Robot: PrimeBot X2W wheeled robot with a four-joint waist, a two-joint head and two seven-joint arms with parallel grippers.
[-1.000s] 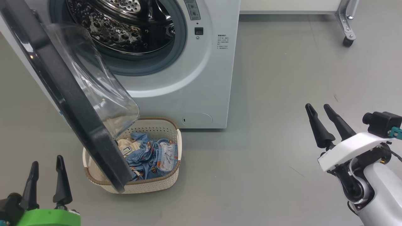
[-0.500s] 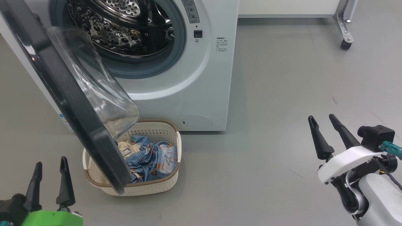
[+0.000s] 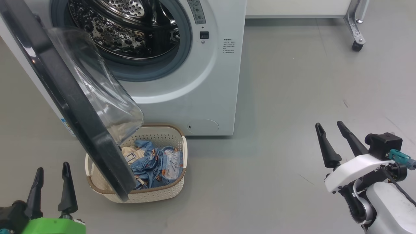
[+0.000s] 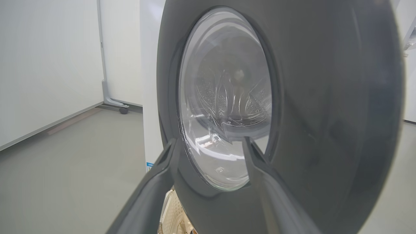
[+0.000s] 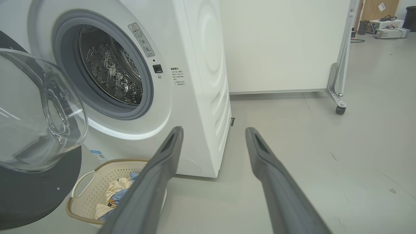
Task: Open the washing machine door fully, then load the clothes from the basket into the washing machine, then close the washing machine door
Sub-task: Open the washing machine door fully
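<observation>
Washing machine door (image 3: pixel 70 107) at mid-swing, overhanging the basket (image 3: pixel 156 191) on the floor before the washing machine (image 3: pixel 201 91), half-hiding the clothes (image 3: pixel 156 165) inside. Left gripper (image 3: pixel 52 166) released, empty, behind the door, likely poised to push it wider; right gripper (image 3: pixel 329 123) released, well clear.

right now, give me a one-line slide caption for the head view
Open washing machine door partly hides the basket of clothes; left gripper and right gripper open and empty.
</observation>
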